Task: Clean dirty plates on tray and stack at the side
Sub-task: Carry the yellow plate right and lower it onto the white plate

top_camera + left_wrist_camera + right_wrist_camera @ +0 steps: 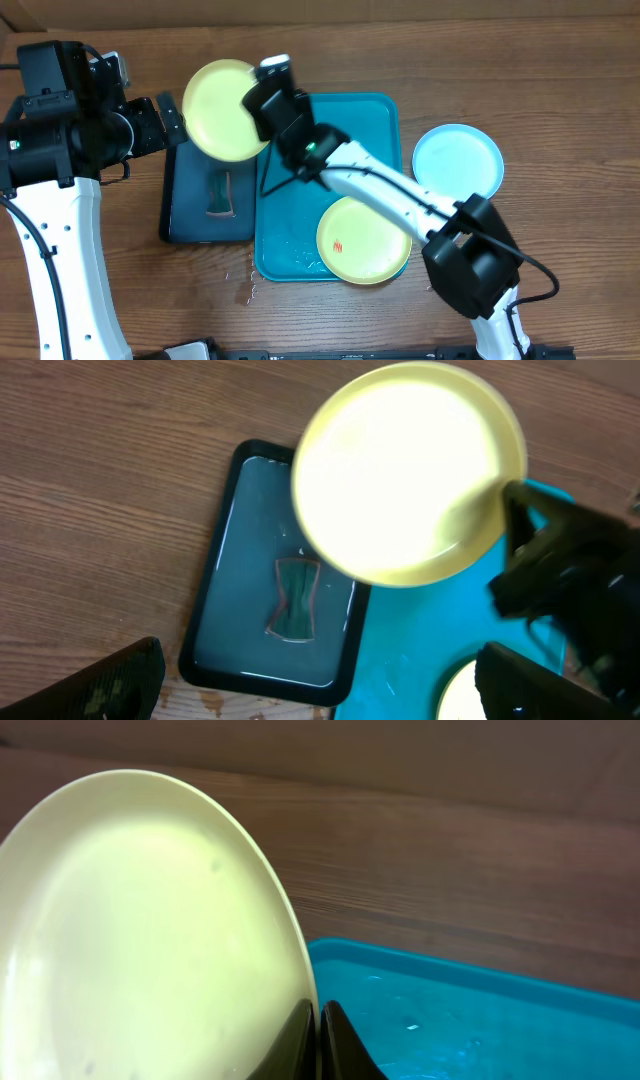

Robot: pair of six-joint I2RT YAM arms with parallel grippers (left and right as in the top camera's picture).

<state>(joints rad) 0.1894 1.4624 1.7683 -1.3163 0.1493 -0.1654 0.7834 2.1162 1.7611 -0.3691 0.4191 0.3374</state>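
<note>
Plate [222, 108], yellow-green, sits pinched in right hand [318, 1035].

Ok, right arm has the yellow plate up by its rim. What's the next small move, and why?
Probably carry the yellow plate right, over to the light-blue plate, with the right end effector. The right end effector is shut on the yellow plate at its rim, holding it above the dark tray, so the plate looks ready for stacking on the light-blue one and the sponge lies unheld.
</note>
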